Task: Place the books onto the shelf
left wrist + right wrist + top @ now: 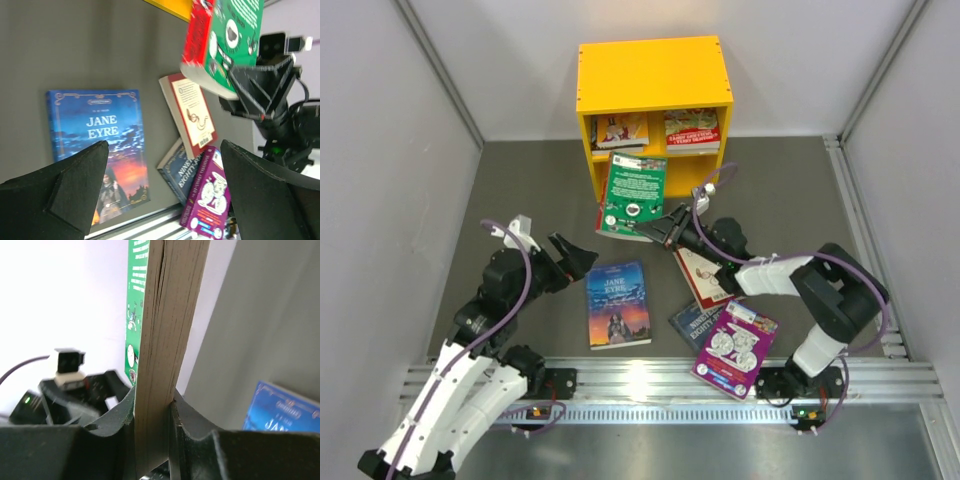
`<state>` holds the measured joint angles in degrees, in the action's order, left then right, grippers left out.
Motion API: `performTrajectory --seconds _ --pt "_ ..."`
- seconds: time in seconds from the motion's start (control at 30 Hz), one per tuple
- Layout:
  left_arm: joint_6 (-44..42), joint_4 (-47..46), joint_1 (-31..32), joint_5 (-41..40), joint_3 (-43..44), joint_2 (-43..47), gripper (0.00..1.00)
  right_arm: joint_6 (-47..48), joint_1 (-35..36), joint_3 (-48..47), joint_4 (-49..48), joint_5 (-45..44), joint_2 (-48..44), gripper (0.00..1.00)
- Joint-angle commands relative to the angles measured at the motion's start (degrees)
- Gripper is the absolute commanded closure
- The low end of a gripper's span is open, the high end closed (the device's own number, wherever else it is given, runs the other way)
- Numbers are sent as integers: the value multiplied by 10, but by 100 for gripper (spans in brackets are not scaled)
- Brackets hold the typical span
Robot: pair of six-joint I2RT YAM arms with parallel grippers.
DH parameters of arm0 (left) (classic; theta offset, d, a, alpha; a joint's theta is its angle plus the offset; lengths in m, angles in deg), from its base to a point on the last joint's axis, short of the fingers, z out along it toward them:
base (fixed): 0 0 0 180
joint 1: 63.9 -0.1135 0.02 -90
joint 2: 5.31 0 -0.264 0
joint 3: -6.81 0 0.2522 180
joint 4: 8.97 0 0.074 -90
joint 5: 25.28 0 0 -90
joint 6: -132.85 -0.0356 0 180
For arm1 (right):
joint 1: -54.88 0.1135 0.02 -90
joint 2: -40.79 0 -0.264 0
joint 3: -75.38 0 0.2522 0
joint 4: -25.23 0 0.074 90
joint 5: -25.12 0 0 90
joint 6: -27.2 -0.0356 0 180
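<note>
Left arm (450,385) showing white shells, black joints — purple cable (528,280) looping alongside. Right arm (820,300) wearing same colours, own purple lead (697,212). Left gripper (577,250) showing matte black wedge fingers (65,190) — green light (274,148) glowing on right wrist.

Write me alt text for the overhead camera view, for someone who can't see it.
The right gripper holds a green book in front of a yellow shelf with two books in its upper compartments. The left gripper is open beside a blue Jane Eyre book, and three more books lie on the grey table.
</note>
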<state>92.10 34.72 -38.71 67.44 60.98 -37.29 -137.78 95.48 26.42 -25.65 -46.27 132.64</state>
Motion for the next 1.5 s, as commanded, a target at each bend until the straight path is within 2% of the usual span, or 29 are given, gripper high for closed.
performTrajectory --seconds 0.0,0.2,0.4,0.47,0.67,0.83,0.87,0.9,1.0,1.07,1.2,1.23,1.3,1.33,1.47 --pt "-38 34 0 -44 11 11 2 24 -9 -74 10 34 41 100" --pt "-46 6 -1 -39 -13 1 2 69 -10 -116 131 38 86 100" --pt "-43 -36 0 -30 -42 -20 2 102 -22 -143 173 25 111 100" --pt "-39 -59 0 -4 -48 -32 3 104 -33 -161 174 27 138 100" --pt "-32 -106 0 14 -62 -75 4 101 -65 -282 170 44 245 100" --pt "-32 -151 -1 23 -69 -118 5 109 -79 -429 234 60 344 100" --pt "-32 -159 -1 22 -73 -126 6 108 -85 -448 245 62 358 95" --pt "-32 -171 -1 23 -74 -135 6 108 -87 -483 252 64 369 84" --pt "-29 -214 0 21 -80 -182 8 119 -96 -533 286 64 403 35" --pt "-28 -255 0 22 -84 -225 9 130 -103 -539 304 64 411 24" --pt "-31 -333 0 18 -80 -317 13 136 -110 -502 302 69 395 22" --pt "-30 -341 0 13 -72 -364 14 137 -111 -491 299 70 383 22" --pt "-30 -348 0 14 -32 -420 20 141 -111 -453 292 68 369 22" --pt "-30 -348 1 15 -16 -478 23 142 -111 -442 289 67 354 21" --pt "-24 -319 2 -7 113 -613 32 137 -112 -388 270 70 329 21"
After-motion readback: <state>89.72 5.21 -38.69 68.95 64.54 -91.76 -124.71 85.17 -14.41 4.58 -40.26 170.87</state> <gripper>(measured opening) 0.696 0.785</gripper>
